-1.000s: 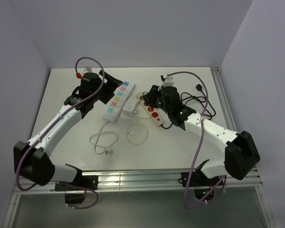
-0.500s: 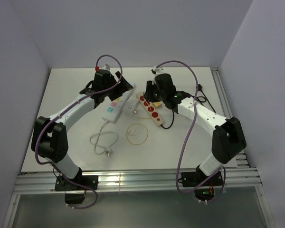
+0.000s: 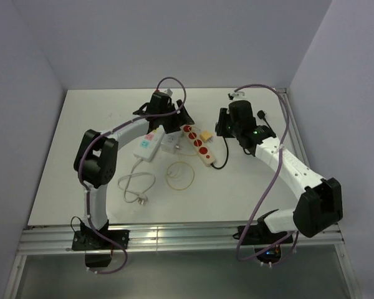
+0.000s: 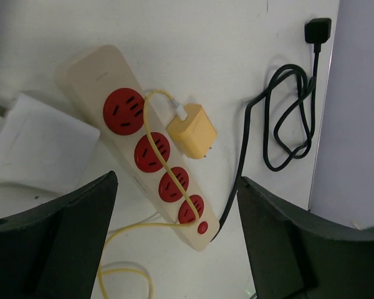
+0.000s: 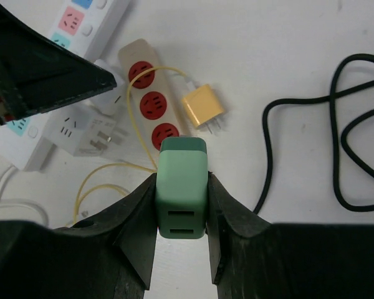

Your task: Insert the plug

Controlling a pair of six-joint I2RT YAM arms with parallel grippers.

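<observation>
You are carrying the green rectangular charger plug (image 5: 182,171) in the right gripper (image 5: 181,205), while the step in hand, as I judge it, is bringing the left gripper down towards the strip. To insert the plug well afterwards, be squaring the charger's body with the socket slots before lowering, and be descending straight rather than at a slant. Its prongs are hidden from the wrist camera, so you are working by the body's outline alone. The right fingers (image 5: 137,215) are pinching the charger by its two sides at a middling width, its twin ports facing the camera. Just past it, the beige power strip with round red sockets (image 5: 133,50) is lying flat, with a thin yellow cable (image 4: 144,124) draped across several sockets. That cable could be fouling the entry, so be choosing a socket it is not crossing. A yellow cube charger (image 5: 202,106) is resting just beside the strip. The left gripper (image 4: 176,187) is coming down towards the strip with its jaws spread wide, gripping nothing; you could be using it to steady the strip.
</observation>
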